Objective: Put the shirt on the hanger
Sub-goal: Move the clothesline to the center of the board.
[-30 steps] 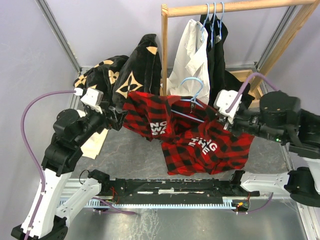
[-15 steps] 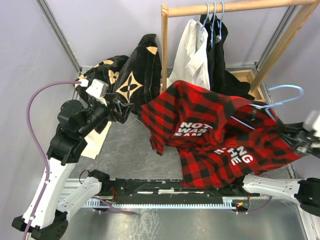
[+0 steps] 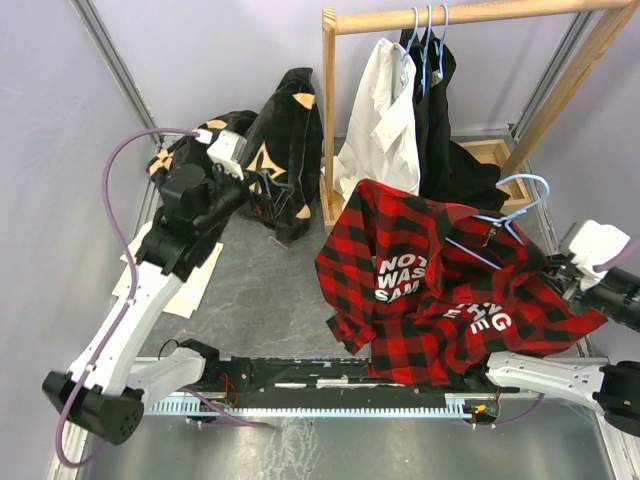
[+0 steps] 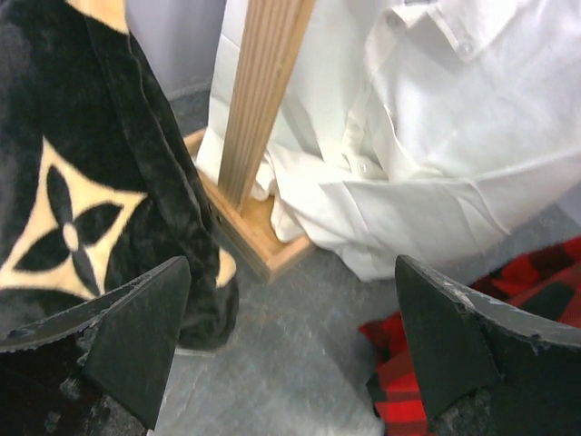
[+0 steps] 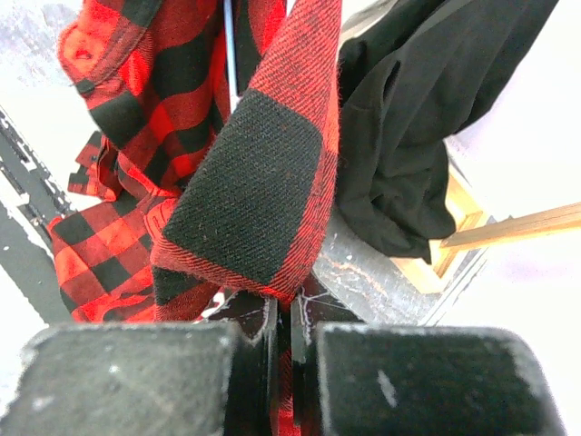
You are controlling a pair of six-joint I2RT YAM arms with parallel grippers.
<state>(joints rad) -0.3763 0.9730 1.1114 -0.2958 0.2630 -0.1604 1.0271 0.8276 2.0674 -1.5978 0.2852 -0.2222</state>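
Note:
The red-and-black plaid shirt (image 3: 430, 290) hangs bunched in the air at the right, its white lettering facing up. The light-blue hanger (image 3: 497, 222) pokes out of its top, hook (image 3: 533, 188) up and to the right. My right gripper (image 3: 562, 272) is at the shirt's right edge. In the right wrist view it (image 5: 292, 318) is shut on a fold of the shirt (image 5: 254, 173), and a thin pale wire (image 5: 227, 45) runs above. My left gripper (image 3: 268, 196) stands open and apart from the shirt, next to the black flowered fabric. It (image 4: 290, 336) holds nothing.
A wooden clothes rail (image 3: 330, 120) stands at the back with a white shirt (image 3: 385, 120) and a dark garment (image 3: 435, 110) on blue hangers. Black fabric with tan flowers (image 3: 285, 130) is heaped at the back left. The rail's post (image 4: 263, 100) and base lie ahead of my left gripper.
My right arm swung the shirt and hanger off to the right, away from my left gripper. My left arm reached back toward the black fabric and rail post.

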